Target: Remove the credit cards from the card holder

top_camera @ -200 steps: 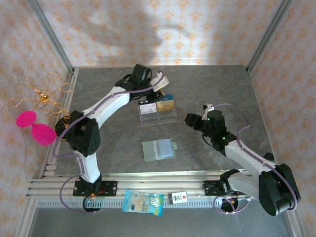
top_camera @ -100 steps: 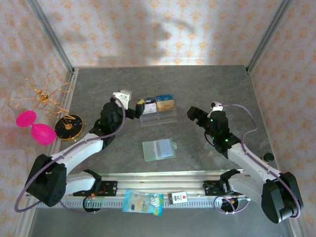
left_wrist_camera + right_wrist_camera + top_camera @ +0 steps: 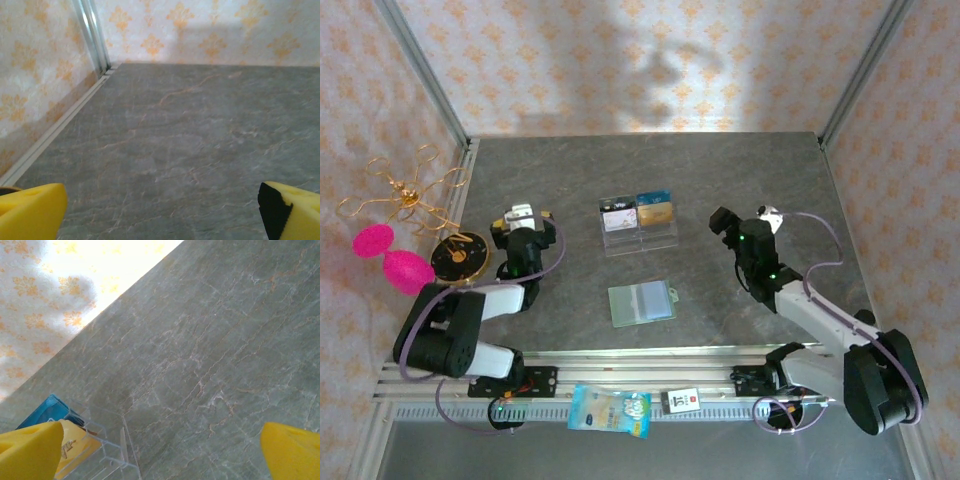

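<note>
As seen from above, find the card holder (image 3: 641, 302) lying flat near mid-bench (image 3: 740, 170), snap tab (image 3: 673, 292) at its 3 o'clock edge, touched by neither arm. Look just to 12 o'clock of it for the clear rack (image 3: 638, 236), carrying a gold credit card (image 3: 658, 213) with a blue card (image 3: 655, 196) behind and a pale card (image 3: 618, 214) in the 9 o'clock slot. Note left jaws at 9 o'clock of the rack, right jaws at 3 o'clock, both spread wide, yellow pads (image 3: 30, 210) far apart, gripping nothing.
</note>
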Robot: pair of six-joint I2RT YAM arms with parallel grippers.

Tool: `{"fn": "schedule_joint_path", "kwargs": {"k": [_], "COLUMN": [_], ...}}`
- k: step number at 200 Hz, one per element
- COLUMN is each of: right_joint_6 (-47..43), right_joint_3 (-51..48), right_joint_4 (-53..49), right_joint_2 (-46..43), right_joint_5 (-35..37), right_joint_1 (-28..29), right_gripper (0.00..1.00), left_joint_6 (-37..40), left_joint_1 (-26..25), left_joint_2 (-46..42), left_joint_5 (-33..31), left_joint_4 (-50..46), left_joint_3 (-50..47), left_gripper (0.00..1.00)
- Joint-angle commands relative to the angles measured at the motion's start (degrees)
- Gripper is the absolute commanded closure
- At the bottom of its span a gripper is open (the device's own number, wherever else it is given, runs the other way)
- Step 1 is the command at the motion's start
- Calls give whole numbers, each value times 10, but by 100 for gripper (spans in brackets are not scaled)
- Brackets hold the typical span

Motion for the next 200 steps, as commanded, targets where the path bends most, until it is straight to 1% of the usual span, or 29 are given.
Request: {"fn": "schedule_joint_path", "kwargs": {"k": [1, 8, 15, 25, 38, 45, 48, 51, 61, 65, 71, 79, 83, 95, 113, 121, 137, 144, 152, 159, 172, 181, 190, 200], "right_joint_6": [-44, -60, -78, -107, -145, -167, -175, -180, -211, -220, -230, -248, -259, -290, -323, -337, -396, -395, -386, -379, -371, -366, -362, -363], "right_joint_3": [8, -5, -17, -29, -43, -49, -51, -51, -57, -58, -59, -59, -61, -67, -78, -67, -89, -81, -64, -71, -111, -141, -158, -163], "right_joint_4": [43, 70, 97, 132, 178, 200, 209, 214, 236, 244, 248, 255, 264, 290, 358, 350, 442, 432, 389, 390, 450, 507, 553, 581], "right_joint_2": [-1, -7, -13, -19, -16, -12, -10, -8, -2, 2, 8, 17, 24, 46, 102, 112, 133, 149, 158, 164, 171, 181, 202, 228], "right_joint_5": [54, 49, 45, 41, 53, 61, 67, 72, 85, 94, 114, 131, 134, 144, 131, 122, 112, 123, 135, 138, 118, 76, 50, 31], "right_joint_1": [2, 2, 2, 1, 0, -1, -1, -1, -7, -10, -15, -26, -31, -46, -71, -77, -86, -98, -112, -122, -140, -155, -167, -170], "right_gripper": [0, 0, 0, 0, 0, 0, 0, 0, 0, 0, 0, 0, 0, 0, 0, 0, 0, 0, 0, 0, 0, 0, 0, 0], "left_joint_6": [8, 10, 3, -5, -12, -3, -2, -5, -27, -34, -40, -40, -41, -43, -41, -43, -41, -41, -42, -42, -42, -42, -42, -43], "left_joint_1": [6, 7, 11, 22, 45, 48, 48, 47, 52, 55, 54, 53, 50, 48, 48, 48, 48, 48, 48, 47, 48, 48, 49, 49], "left_joint_2": [30, 38, 34, 27, 48, 79, 82, 77, 47, 49, 65, 72, 70, 66, 70, 67, 69, 68, 68, 69, 68, 68, 68, 68], "left_joint_5": [10, 8, 14, 48, 114, 123, 120, 114, 97, 83, 44, 24, 15, 13, 15, 16, 16, 16, 16, 16, 17, 17, 18, 19], "left_joint_4": [184, 196, 182, 184, 257, 346, 362, 350, 241, 221, 234, 282, 288, 248, 264, 255, 262, 259, 257, 259, 257, 258, 257, 257], "left_joint_3": [-47, -49, -45, -54, -95, -115, -115, -110, -83, -75, -68, -81, -84, -70, -75, -74, -76, -75, -74, -75, -75, -75, -74, -74], "left_gripper": [0, 0, 0, 0, 0, 0, 0, 0, 0, 0, 0, 1, 0, 0, 0, 0, 0, 0, 0, 0, 0, 0, 0, 0]}}
